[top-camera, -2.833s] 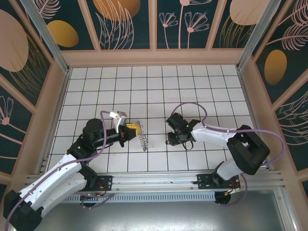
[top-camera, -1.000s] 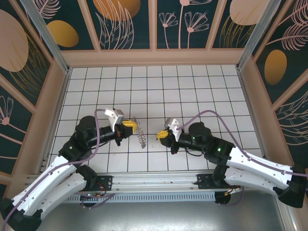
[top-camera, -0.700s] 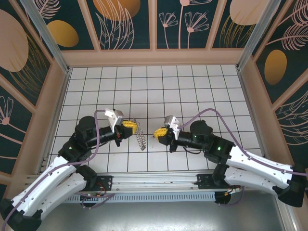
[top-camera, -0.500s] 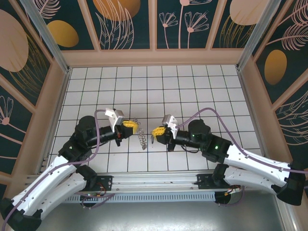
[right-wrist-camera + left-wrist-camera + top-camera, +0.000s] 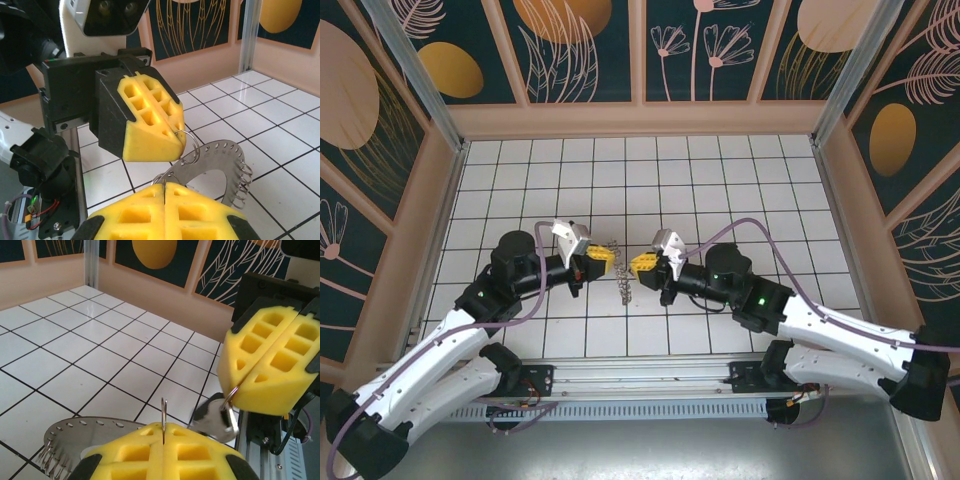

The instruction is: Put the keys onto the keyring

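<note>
My left gripper is shut tight. Its yellow pads are pressed flat together and pinch the keyring. In the left wrist view the keyring stands straight up out of the seam between the pads, turned edge-on so it reads as a thin metal sliver. A curved metal plate hangs from the keyring. It is punched with a row of small holes and fringed with small wire coils along one edge. In the top view it dangles below the gap between my two grippers, over the white tiled table.

My right gripper is also fully closed, pad against pad, and it holds the key. In the left wrist view the key hangs from the lower tip of the right pads, silver with a darker end, and a thin loop of wire runs up into the grip.

The two grippers face each other near the middle of the table, tips close together. That puts the key just beside the keyring. I cannot tell whether the key touches the keyring or has started onto it. In the right wrist view the keyring sticks out from the corner of the left pads, with the plate arching behind it.
</note>
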{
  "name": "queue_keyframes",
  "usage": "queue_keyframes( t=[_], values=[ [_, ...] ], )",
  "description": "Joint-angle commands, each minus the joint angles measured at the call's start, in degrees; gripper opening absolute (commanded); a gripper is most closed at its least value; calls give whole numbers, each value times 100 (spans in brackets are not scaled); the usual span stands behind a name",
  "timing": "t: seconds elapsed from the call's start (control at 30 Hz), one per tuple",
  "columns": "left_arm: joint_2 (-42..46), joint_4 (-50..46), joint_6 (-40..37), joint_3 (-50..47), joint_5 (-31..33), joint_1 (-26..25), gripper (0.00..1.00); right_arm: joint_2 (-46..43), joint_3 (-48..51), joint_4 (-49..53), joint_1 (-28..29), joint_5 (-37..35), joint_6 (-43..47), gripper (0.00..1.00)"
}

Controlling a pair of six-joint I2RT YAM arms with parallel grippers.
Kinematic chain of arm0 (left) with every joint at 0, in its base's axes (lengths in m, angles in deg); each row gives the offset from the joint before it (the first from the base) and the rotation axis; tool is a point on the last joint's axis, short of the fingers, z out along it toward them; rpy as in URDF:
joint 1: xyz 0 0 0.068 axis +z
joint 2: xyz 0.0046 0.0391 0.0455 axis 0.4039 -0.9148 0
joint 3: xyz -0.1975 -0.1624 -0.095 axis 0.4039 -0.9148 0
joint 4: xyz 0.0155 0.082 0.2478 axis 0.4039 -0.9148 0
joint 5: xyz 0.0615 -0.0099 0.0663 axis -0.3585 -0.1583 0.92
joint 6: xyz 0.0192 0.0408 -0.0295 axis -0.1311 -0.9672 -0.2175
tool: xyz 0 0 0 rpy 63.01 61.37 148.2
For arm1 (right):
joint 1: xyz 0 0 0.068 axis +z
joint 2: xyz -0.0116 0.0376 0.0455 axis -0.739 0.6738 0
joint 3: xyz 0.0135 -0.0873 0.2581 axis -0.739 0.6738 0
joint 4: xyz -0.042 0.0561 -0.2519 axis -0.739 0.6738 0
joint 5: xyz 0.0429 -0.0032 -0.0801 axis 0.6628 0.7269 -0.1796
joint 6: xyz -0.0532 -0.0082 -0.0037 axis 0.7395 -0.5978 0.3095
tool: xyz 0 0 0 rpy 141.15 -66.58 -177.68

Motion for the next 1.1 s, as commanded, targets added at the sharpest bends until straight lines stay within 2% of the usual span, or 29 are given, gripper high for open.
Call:
queue_keyframes(
  t=[0.0, 1.07],
  values=[
    [59, 379, -149, 151, -108, -47, 0, 137, -167, -334, 1, -147, 103, 0],
    [-132, 147, -313, 206, 349, -147, 0, 650, -489, -668, -149, -187, -41, 0]
  ],
)
